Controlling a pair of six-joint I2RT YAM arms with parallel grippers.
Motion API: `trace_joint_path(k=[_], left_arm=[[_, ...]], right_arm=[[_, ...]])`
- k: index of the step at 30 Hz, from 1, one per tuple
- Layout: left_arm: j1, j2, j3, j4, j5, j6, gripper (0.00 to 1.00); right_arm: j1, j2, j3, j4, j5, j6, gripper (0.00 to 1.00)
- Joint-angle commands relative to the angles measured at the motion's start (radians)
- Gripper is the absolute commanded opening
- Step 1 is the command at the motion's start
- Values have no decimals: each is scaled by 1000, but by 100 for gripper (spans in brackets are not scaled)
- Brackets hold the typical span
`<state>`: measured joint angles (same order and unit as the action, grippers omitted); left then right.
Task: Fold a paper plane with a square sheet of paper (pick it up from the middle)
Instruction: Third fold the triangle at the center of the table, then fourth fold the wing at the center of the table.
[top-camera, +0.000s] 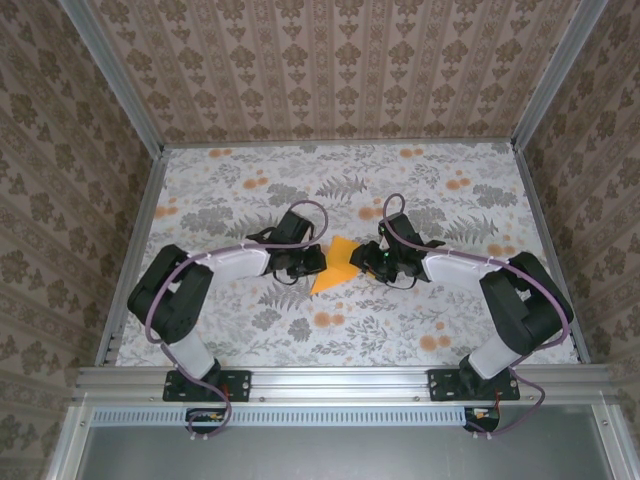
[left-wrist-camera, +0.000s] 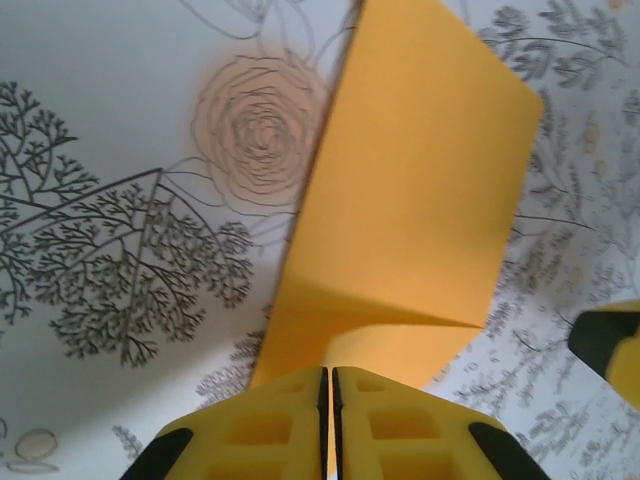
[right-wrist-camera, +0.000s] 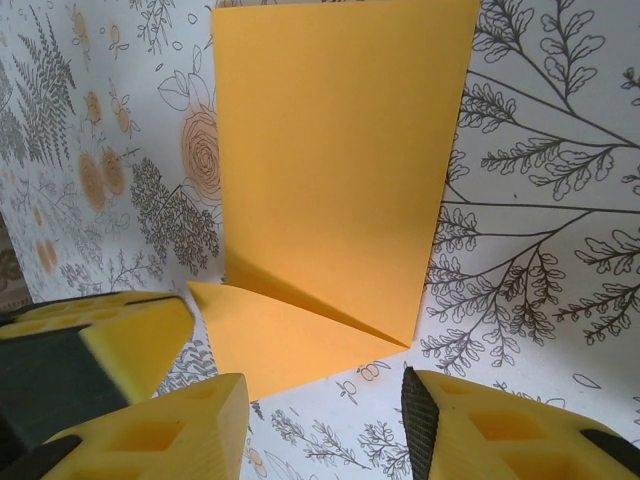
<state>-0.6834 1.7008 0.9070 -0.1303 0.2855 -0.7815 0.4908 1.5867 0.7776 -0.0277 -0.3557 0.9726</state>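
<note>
Top external, looking down on a pale cloth (top-camera: 250, 190) printed with grey ferns and mottled orange flowers, boxed in by brown damask walls (top-camera: 340, 70) and ridged aluminium rails (top-camera: 340, 380). Next in size, the left arm (top-camera: 215, 265) and right arm (top-camera: 470, 268), glossy black and white with looping purple cable, elbows out, bent inward to meet at mid-cloth. Between them, plain against all that print, the sheet (top-camera: 335, 265): thin, smooth, matte orange-yellow, kite-like in outline, lying at the centre.

Closer now from the right wrist, the same sheet (right-wrist-camera: 340, 150): one broad rectangular panel flat on the cloth, a sharp crease along its foot, a triangular flap lying low toward the lens. From the left wrist (left-wrist-camera: 420, 200), same crease, soft shadow on the flat panel.

On to the left gripper (top-camera: 318, 262) (left-wrist-camera: 329, 400): chunky yellow fingers with moulded pockets, pressed together, only a hairline slit, the sheet's near edge tucked under the tips. Pinched or merely touched, cannot tell.

Last, the right gripper (top-camera: 362, 258) (right-wrist-camera: 322, 385): same yellow blocks, ribbed black pad on one inner face, spread apart, gripping nothing, flap just ahead of the tips.
</note>
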Motion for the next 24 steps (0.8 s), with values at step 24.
trace_joint_path(k=[24], left_arm=[[45, 71, -4, -3, 21, -33, 5]], right_arm=[[12, 150, 38, 89, -115, 70, 38]])
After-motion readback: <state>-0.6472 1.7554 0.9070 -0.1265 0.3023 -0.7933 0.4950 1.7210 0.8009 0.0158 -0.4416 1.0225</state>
